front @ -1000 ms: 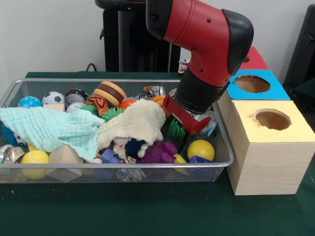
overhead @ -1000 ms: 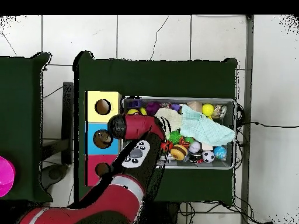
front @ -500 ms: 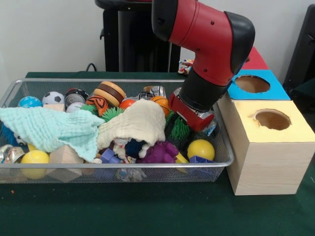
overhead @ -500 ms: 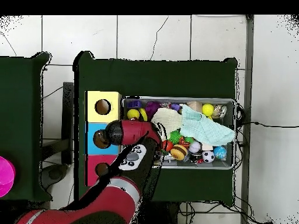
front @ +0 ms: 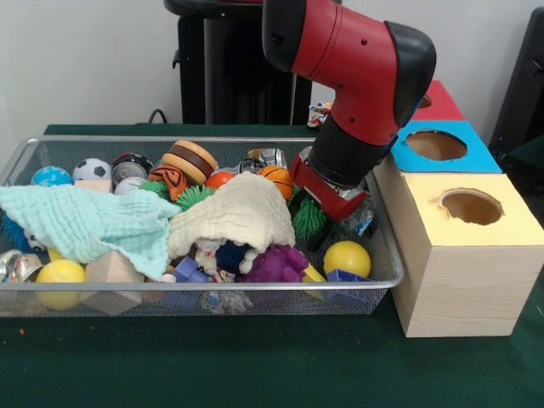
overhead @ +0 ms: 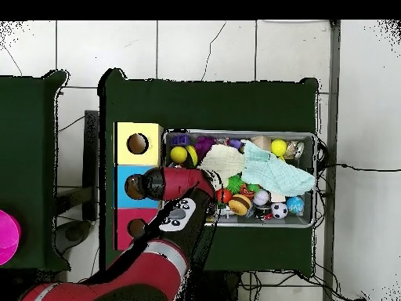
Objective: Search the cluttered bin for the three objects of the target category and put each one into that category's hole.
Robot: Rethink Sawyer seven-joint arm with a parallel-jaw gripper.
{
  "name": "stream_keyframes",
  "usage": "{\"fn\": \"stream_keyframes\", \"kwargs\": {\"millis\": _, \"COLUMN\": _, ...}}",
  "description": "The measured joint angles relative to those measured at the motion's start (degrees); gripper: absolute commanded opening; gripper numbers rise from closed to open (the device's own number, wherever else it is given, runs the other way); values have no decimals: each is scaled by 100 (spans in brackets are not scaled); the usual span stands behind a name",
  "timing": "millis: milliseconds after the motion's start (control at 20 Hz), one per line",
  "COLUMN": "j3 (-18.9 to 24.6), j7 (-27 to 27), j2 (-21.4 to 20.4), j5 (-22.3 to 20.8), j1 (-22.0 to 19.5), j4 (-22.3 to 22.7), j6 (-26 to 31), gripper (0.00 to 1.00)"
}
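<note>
Bottles first: one small clear bluish plastic bottle (front: 355,223) shows in the front view, crumpled, sitting in the wide silver wire-mesh basket (front: 212,289) at the end next to the boxes, right under the robot's red and black arm (front: 357,85). The red-cased gripper (front: 333,197) is down on it, but whether the jaws are closed round it or just over it can't be told from here. Beside it are a green spiky toy (front: 308,219), a yellow ball (front: 347,257) and a purple rubbery toy (front: 274,263). A cream cloth (front: 234,212) and a mint-green cloth (front: 85,223) cover most of the middle. Behind them sit a toy burger (front: 190,160), a small basketball (front: 277,174), a soccer ball (front: 91,169) and a shiny metal can (front: 129,171). The round hole (front: 435,144) in the blue-topped pale wooden box is just past the arm, between the yellow-topped box (front: 463,255) toward the table's near edge and the red-topped box (front: 440,104) toward its far edge.

Overhead view: the basket's rim (overhead: 316,180) lies across the middle of the dark green table (overhead: 211,102), with the three boxes lined up touching its left end. The arm (overhead: 168,227) comes up from the bottom edge and its wrist covers part of the blue hole (overhead: 135,186). The gripper and bottle are hidden under it, so nothing to add on the jaws. The mint cloth (overhead: 274,174) and cream cloth (overhead: 223,161) lie mid-basket.
</note>
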Motion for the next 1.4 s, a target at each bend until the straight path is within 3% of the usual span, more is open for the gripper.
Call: {"fn": "stream_keyframes", "kwargs": {"millis": 1400, "j3": 79, "j7": 0, "j2": -622, "j5": -1, "j1": 150, "j4": 472, "j6": 1, "gripper": 100}}
